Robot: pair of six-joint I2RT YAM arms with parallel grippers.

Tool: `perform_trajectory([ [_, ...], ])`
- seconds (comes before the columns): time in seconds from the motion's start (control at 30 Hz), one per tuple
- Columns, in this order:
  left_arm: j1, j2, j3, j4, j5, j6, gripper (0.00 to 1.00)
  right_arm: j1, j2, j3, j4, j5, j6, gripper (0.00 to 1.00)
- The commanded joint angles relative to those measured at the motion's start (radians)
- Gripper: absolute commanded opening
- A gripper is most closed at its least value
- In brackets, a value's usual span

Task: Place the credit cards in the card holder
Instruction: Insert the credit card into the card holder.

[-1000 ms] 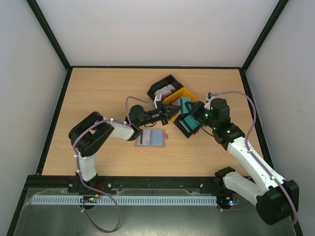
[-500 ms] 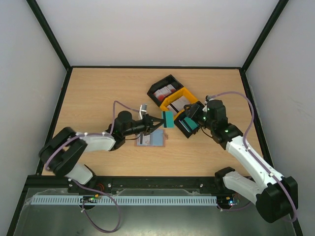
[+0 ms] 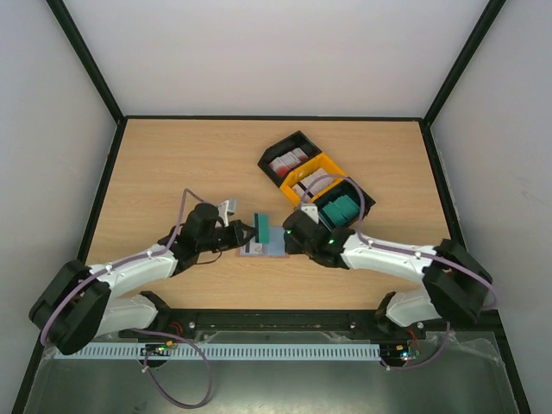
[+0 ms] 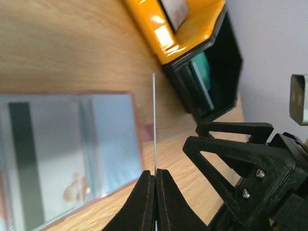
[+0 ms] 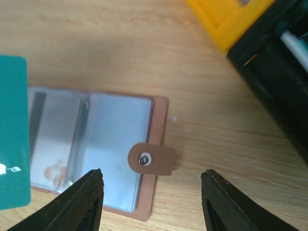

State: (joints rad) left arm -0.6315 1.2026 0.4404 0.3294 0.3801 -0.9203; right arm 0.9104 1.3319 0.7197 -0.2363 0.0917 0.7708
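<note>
Tabletop — teal card edge-on left wrist, face-on right wrist.

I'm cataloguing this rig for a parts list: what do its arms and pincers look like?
The left arm and right arm have white links and black joints, and a lilac cable runs along each. The left pincer and right pincer have black tapered fingers. Small green lights glow on the right arm.
</note>
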Motion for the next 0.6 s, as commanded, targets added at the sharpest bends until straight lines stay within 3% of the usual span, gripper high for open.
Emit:
perform_trajectory([
  [0.0,0.004,-0.033,-0.044,-0.060,-0.014,0.069,0.03,0.097,0.101,0.043,-0.038,0.178,0.029,0.55],
  [0.3,0.019,0.060,-0.079,0.013,0.027,0.089,0.03,0.122,0.244,0.067,0.006,0.184,0.048,0.55],
  [0.57,0.056,0.117,-0.082,0.056,0.063,0.080,0.03,0.122,0.272,0.070,0.042,0.155,0.104,0.55],
])
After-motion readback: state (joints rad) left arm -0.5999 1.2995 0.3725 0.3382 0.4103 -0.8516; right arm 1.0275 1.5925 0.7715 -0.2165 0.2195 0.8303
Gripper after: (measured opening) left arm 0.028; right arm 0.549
